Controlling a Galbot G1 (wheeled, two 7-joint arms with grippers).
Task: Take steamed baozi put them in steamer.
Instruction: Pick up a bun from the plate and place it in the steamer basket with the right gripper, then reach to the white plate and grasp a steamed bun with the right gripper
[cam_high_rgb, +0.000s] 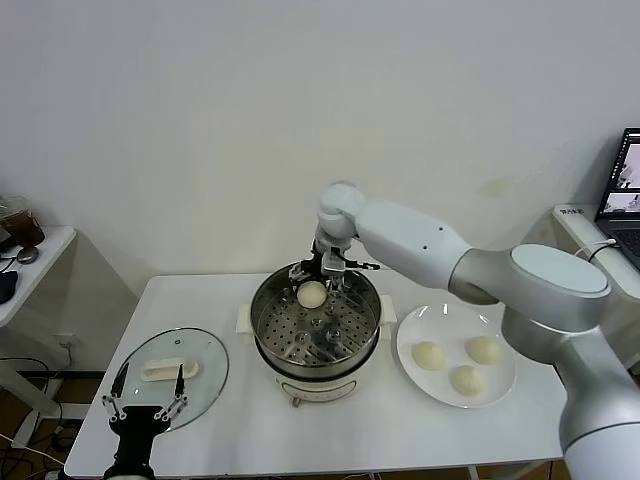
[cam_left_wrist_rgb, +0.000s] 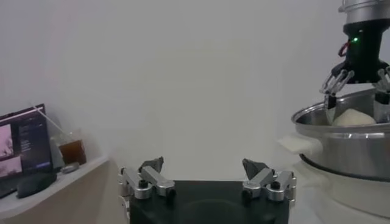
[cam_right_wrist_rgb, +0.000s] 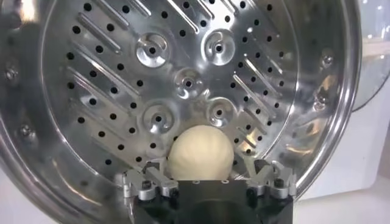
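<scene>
Altogether four baozi (cam_high_rgb: 312, 294): one in steamer (cam_high_rgb: 270, 330), three on plate (cam_high_rgb: 412, 330).

A glossy white right arm (cam_high_rgb: 470, 265) of rounded, tube-like segments fills the right side of the head view, with a pale grey band capping its large elbow joint and a smooth white ball joint at the upper centre. Its wrist ends in a black housing with a small green light, carrying the black-and-silver right gripper (cam_high_rgb: 322, 276) with thin metal linkages and dark fingertips. At the lower left of the frame, the left gripper (cam_high_rgb: 146, 395) has a black body, silver hinged links with dark screw heads and black fingers (cam_left_wrist_rgb: 152, 164).
</scene>
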